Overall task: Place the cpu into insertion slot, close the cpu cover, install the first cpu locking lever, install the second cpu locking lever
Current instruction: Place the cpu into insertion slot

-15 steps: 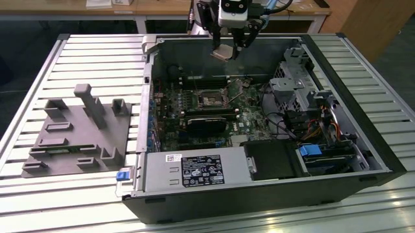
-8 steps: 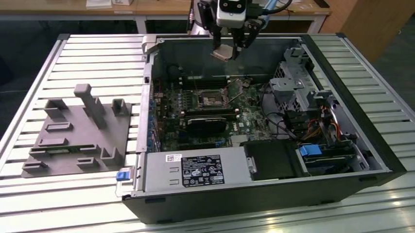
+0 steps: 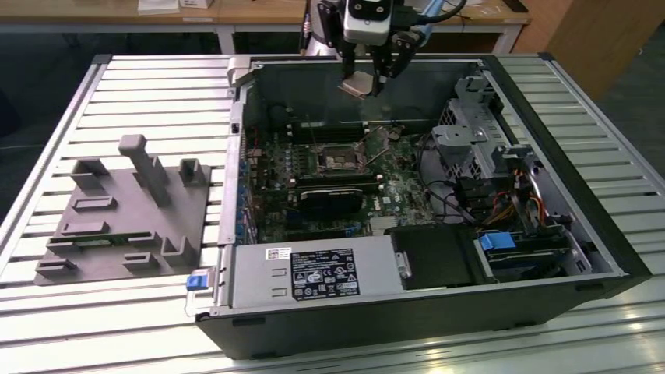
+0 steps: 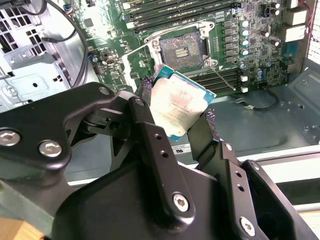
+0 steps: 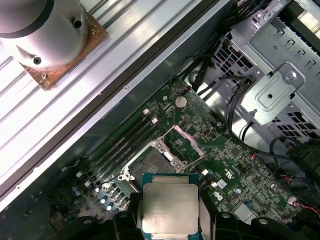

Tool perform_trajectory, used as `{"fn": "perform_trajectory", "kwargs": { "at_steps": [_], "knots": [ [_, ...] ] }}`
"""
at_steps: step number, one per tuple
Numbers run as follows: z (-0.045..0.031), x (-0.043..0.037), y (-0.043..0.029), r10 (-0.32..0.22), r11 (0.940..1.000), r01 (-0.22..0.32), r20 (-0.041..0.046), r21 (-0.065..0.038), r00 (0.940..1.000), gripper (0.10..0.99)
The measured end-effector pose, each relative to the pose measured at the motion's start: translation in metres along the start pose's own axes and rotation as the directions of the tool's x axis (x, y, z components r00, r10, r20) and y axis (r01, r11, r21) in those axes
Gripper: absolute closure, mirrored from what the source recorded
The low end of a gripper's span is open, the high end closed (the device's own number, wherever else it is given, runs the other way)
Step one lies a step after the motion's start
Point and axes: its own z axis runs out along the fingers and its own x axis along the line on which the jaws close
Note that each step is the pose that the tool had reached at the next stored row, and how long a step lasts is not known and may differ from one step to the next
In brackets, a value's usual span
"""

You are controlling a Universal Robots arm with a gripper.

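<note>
My gripper (image 3: pixel 372 76) hangs over the back of the open computer case, shut on the cpu (image 3: pixel 359 85). In both wrist views the chip's silver-grey face (image 4: pixel 177 102) (image 5: pixel 167 207) is pinched by its edges between the two black fingers (image 4: pixel 145 102). The insertion slot (image 3: pixel 338 160) (image 4: pixel 182 47) (image 5: pixel 150 162) lies bare on the green board below and ahead of the chip, well apart from it. Beside the slot the cpu cover (image 5: pixel 183 145) (image 4: pixel 136 64) stands swung open.
A grey fixture block (image 3: pixel 120 206) sits on the slatted table at the exterior view's left. Inside the case are a power supply (image 3: pixel 311 273), a metal drive cage (image 3: pixel 473 140) with cables, a black module (image 3: pixel 327 199) and long memory slots (image 5: pixel 125 142).
</note>
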Motion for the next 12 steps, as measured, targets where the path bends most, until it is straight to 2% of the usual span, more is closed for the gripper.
{"fn": "perform_trajectory", "kwargs": {
  "at_steps": [12],
  "knots": [
    [0.0002, 0.0000, 0.0000, 0.066, 0.9978, -0.066, 0.0058, -0.001, 0.9978, 0.549]
  ]
}}
